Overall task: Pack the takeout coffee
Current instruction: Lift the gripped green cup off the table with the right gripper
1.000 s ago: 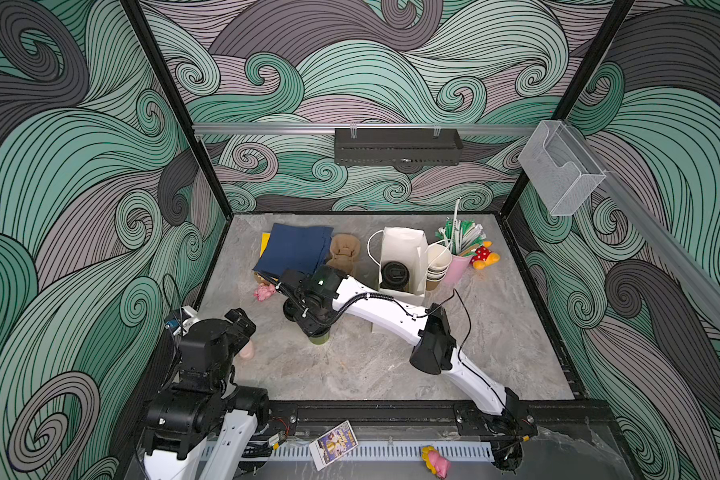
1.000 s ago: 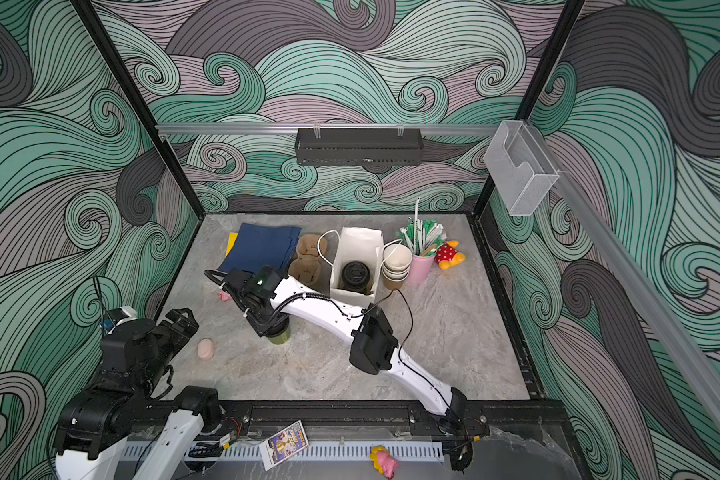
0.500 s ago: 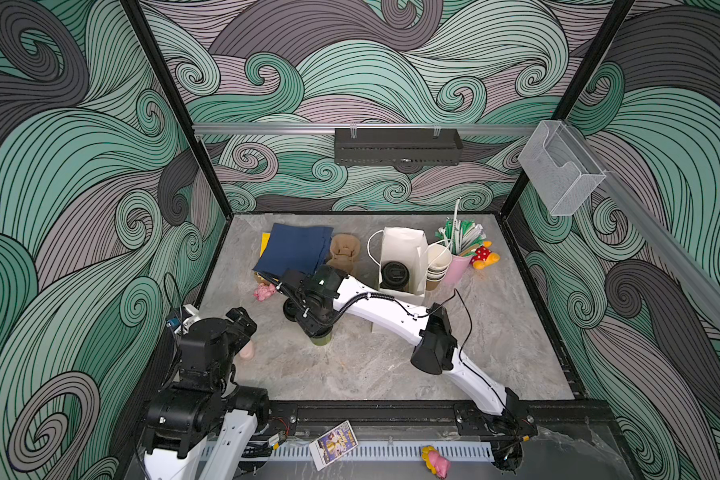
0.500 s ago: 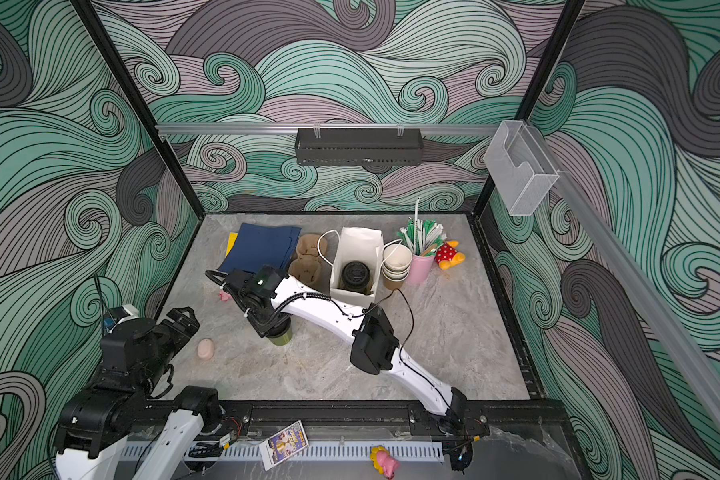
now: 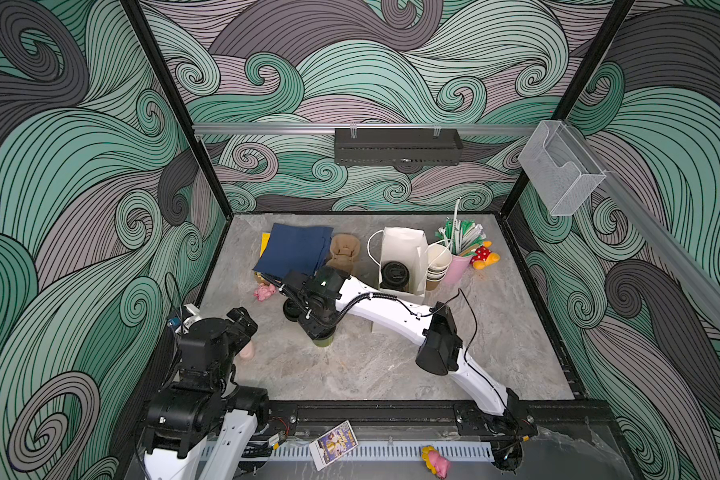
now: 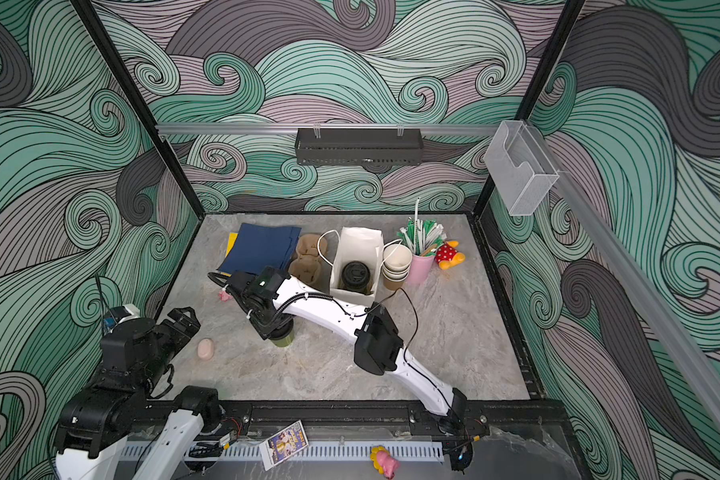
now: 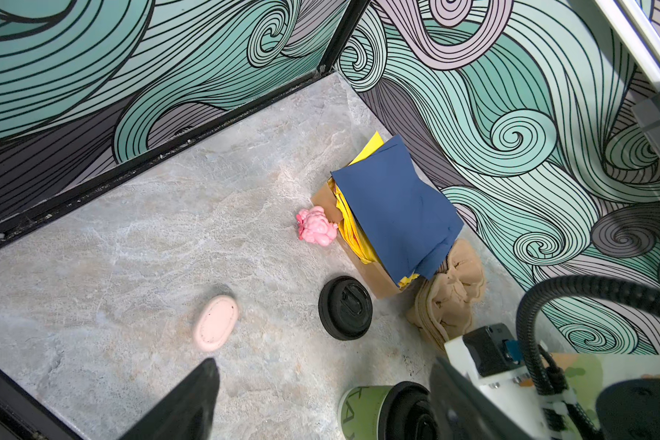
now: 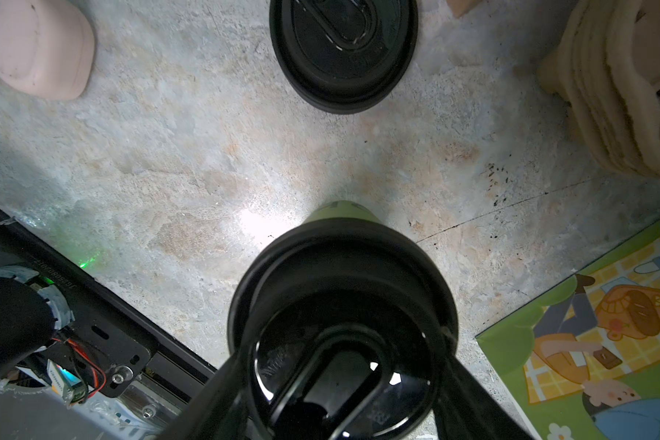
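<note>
A robot cell with swirl-patterned walls and a grey stone-look surface (image 5: 371, 365). The right arm reaches across to left of centre. The right tool (image 8: 340, 354) hangs straight above a green cup (image 5: 323, 341), which stands upright on the surface, capped with a black lid (image 8: 340, 266). In the right wrist view the tool's fingers (image 8: 199, 411) straddle the lid, one on each side, close against its rim. Whether they clamp it cannot be told. The cup's long axis is vertical, in line with the tool.

The likely destination is a white paper bag (image 5: 404, 249). It stands open to the right of the cup and farther back, with another lidded cup (image 5: 396, 274) inside. A loose lid (image 7: 345, 308) lies flat just beyond the green cup, toward the far left. The left tool (image 7: 322, 367) hovers at the near left, jaws wide and empty, so the right arm is better placed to move the cup.
</note>
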